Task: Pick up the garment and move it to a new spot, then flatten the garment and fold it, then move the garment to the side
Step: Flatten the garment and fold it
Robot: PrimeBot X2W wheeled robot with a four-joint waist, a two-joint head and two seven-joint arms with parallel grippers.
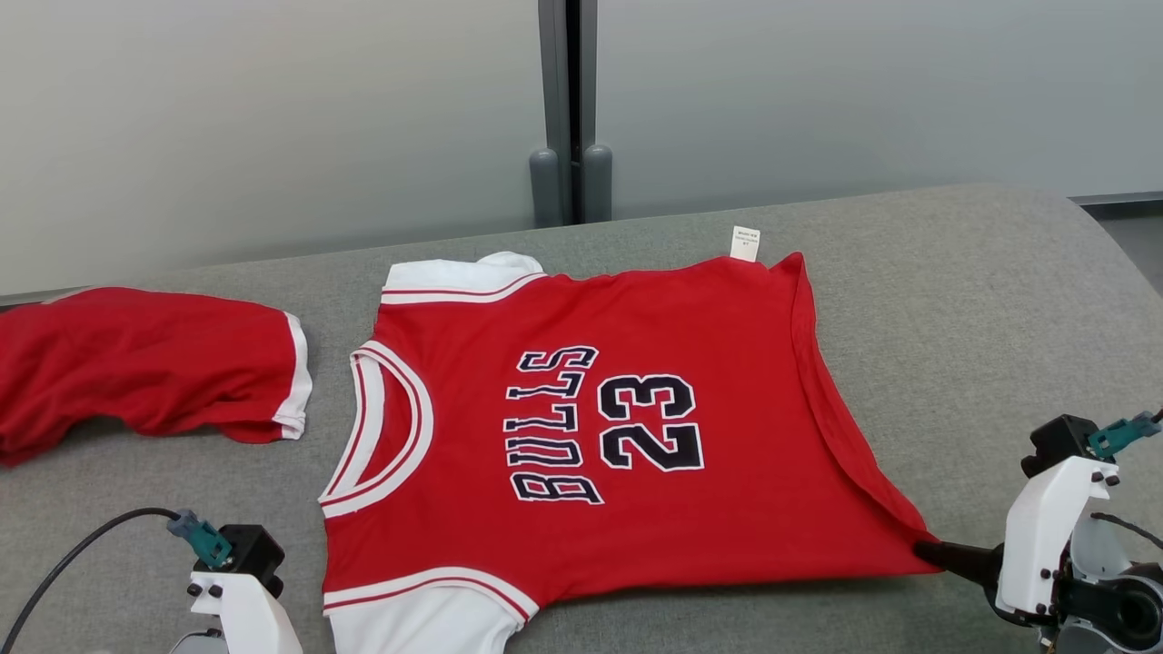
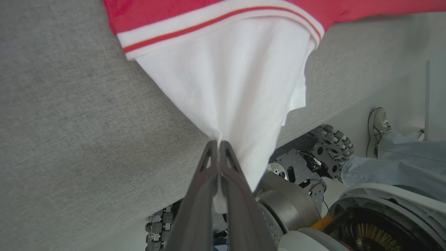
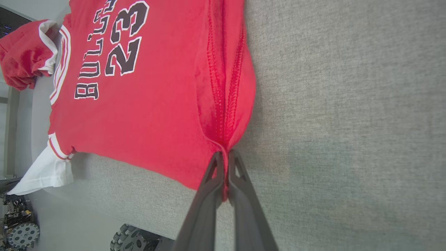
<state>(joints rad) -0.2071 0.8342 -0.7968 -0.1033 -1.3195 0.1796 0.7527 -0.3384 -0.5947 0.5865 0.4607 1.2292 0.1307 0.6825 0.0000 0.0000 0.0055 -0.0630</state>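
Bright, even, diffuse light, only soft shadows, crisp head view (wide-angle bowing at wrist-view edges).

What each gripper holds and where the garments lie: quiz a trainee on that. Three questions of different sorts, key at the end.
1. True or false: the right gripper is shut on a bottom corner of the red jersey.
2. Which part of the jersey does the left gripper pinch? A. the collar; B. the white sleeve; C. the label.
3. Fill the gap: in the head view, the second red garment lies to the jersey's ____.
Key: 1 true; 2 B; 3 left.
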